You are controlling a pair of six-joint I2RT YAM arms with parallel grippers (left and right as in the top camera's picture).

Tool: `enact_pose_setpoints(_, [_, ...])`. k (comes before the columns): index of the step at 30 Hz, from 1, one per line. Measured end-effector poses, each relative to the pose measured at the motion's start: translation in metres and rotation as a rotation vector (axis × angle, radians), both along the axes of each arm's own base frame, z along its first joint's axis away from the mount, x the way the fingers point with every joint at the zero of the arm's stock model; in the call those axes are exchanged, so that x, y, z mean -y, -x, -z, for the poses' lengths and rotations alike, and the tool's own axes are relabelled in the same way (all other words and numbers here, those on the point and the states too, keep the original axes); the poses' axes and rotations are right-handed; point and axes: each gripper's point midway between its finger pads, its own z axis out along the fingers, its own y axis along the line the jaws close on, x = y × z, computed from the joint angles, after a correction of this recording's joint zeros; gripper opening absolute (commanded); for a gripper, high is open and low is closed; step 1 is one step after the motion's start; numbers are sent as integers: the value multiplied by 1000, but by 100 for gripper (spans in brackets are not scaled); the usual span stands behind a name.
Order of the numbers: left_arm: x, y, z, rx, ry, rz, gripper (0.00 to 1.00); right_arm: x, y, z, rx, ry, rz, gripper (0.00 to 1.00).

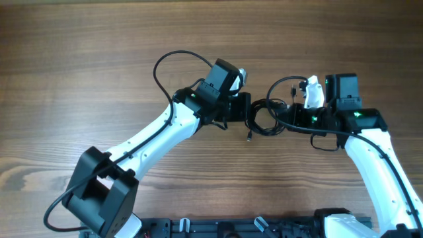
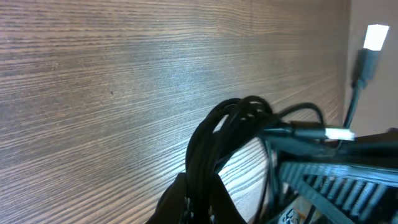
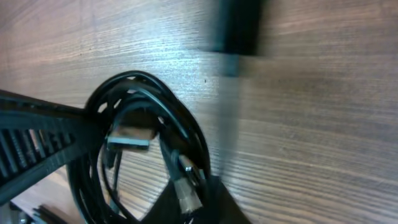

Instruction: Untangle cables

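The cables lie bunched in one coil, centre-right of the overhead frame, between left gripper and right gripper; both touch it, equally near; fingers straddle strands, left clamped, but right clamped or parted cannot be told.

Thin black cables looped together in one tangled bundle

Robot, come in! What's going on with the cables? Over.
Left gripper shut on cables. Right gripper touching same coil, clamped or parted can't tell. Coil tangled, between them. Nothing blocking.
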Motion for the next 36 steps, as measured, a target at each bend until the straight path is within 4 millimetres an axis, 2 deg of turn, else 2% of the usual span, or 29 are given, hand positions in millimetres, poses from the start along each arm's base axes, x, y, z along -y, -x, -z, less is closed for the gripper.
enact_pose_setpoints(10, [-2, -2, -3, 4, 5, -6, 4, 0, 1, 12, -54, -3, 12, 4])
enact_pose_setpoints(15, [9, -6, -15, 38, 83, 22, 4, 4, 0, 13, -52, 14, 24, 4])
enact_pose_setpoints(16, [11, -7, -18, 43, 102, 30, 7, 4, -1, 13, -52, 18, 27, 4])
enact_pose_setpoints(19, [14, -8, -23, 51, 136, 50, 41, 8, -1, 14, -53, 40, 37, 4])
enact_pose_setpoints(21, [11, -5, -23, 50, 131, 72, 50, 13, 1, 18, -71, 72, 49, 4])
enact_pose_setpoints(26, [-19, 0, -7, -15, 18, 27, 48, 17, 1, 20, -74, 97, 58, 4])
enact_pose_setpoints(30, [-43, -6, 6, -40, -68, -37, 40, 17, 1, 20, -75, 95, 57, 4])
enact_pose_setpoints(36, [-54, -8, 11, -43, -109, -61, 38, 8, 3, 16, -77, 41, 36, 4])
